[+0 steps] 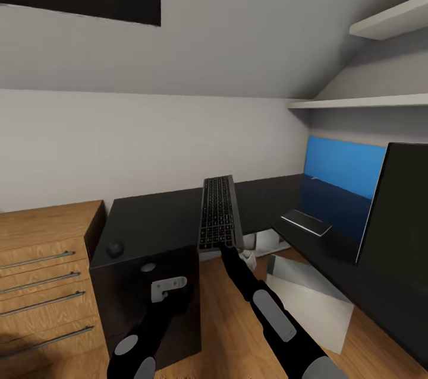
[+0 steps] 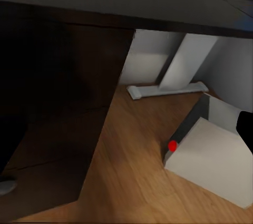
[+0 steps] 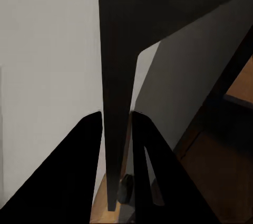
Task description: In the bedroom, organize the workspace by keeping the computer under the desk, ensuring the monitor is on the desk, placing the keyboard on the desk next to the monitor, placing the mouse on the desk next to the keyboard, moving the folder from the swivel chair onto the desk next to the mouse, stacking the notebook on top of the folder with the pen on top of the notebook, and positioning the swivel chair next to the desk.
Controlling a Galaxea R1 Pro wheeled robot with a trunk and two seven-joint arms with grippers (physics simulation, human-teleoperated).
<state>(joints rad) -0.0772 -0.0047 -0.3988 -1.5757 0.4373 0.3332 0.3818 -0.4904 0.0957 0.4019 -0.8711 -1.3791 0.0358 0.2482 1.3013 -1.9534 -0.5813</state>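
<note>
The desk, a long black L-shaped surface, runs along the grey wall and turns toward the viewer on the right, and it is the goal for nearly everything in the task. The monitor already stands on its right-hand wing, its screen edge rising tall at the side of the head view, so that part looks settled. The computer, a pale grey tower, sits on the wooden floor below the desk's inner corner, its red light showing in the left wrist view; it seems to be where the task wants it. The keyboard is held up by the right gripper, whose fingers are closed on its near short end, the slab passing between them edge-on in the right wrist view. Its long axis points away from the robot toward the wall, the far end over the desk and the near end just past its front edge, probably so it can be carried in and set down beside the monitor. It would likely need turning to lie along the monitor's front. The left gripper hangs low in front of the black drawer unit; I cannot tell how far its fingers are open.
</note>
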